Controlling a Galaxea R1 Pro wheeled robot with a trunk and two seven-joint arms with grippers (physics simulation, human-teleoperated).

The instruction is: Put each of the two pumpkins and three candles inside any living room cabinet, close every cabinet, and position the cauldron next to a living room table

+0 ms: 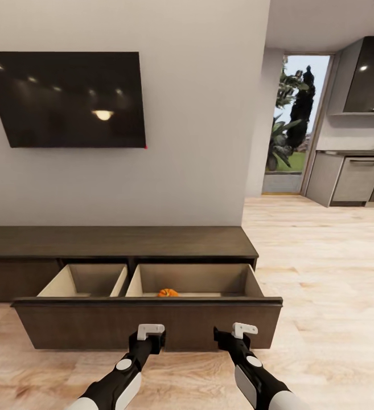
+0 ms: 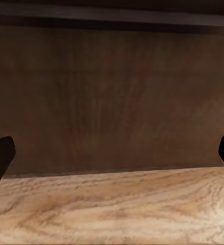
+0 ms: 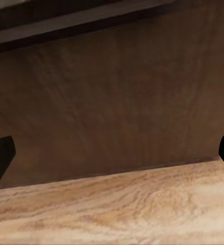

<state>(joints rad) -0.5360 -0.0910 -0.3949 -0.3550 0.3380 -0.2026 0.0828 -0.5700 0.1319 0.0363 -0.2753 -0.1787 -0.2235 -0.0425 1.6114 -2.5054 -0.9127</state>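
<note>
A wide drawer (image 1: 147, 324) of the long, low dark-brown cabinet (image 1: 118, 242) stands pulled out under a wall-mounted television (image 1: 67, 99), its two pale-lined compartments open to view. In the right-hand compartment, at about 8 o'clock along its front edge, one small orange pumpkin (image 1: 168, 293) peeks over the drawer front. Both arms reach toward that front panel from the wooden floor (image 1: 323, 273): the left gripper (image 1: 151, 336) at roughly 7 o'clock from the pumpkin, the right gripper (image 1: 235, 336) at about 4 o'clock. In each wrist view the dark fingertips sit at opposite edges with only panel and floor between them, so both pincers stand spread apart and empty, close to the panel; whether they touch it cannot be told. Judging by its plain, handleless face, the drawer front looks stiff and smooth, with nothing to hook; flat pressure from both grippers, spaced evenly either side of centre, would likely slide it home squarely, while a push from one end might skew it. The pumpkin inside looks light and rounded and could roll if the drawer is shoved briskly.
</note>
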